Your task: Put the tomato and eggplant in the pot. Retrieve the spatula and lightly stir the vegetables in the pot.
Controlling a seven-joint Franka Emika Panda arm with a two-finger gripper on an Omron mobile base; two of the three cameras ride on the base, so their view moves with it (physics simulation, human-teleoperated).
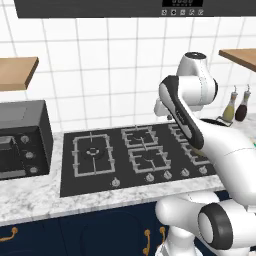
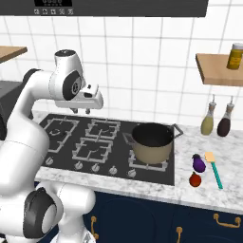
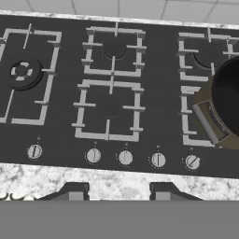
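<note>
A: A marble counter (image 2: 199, 194) runs along the front, a black cooktop (image 2: 95, 142) is set into it, white tile behind; nearest on the stone to the right of the cooktop lies the tomato (image 2: 194, 179), the eggplant (image 2: 198, 163) just behind it and touching or nearly so, the spatula (image 2: 213, 168) just beside them with its green handle pointing toward the front edge; the pot (image 2: 152, 141) stands on the right-hand burners, nothing in it yet.

B: And the gripper (image 2: 81, 110)?

A: It hangs above the left half of the cooktop, well apart from the vegetables, pinching nothing; in the hand view the fingertips (image 3: 74, 192) stand apart with bare counter between them.

B: What could go wrong?

A: I judge the reach risky; the pot sits between the hand and the vegetables, so a low sweep across could clip its rim or a loop handle; the tomato is round and could roll off the front edge if nudged; it might also push the eggplant onto the spatula.

B: Do the views differ?

A: The right base view gives all four task things; in the left base view the arm (image 1: 185, 115) covers that corner, though it shows a toaster oven (image 1: 22, 137) far left; the hand view shows the knobs (image 3: 125, 157) and the pot's edge.
</note>
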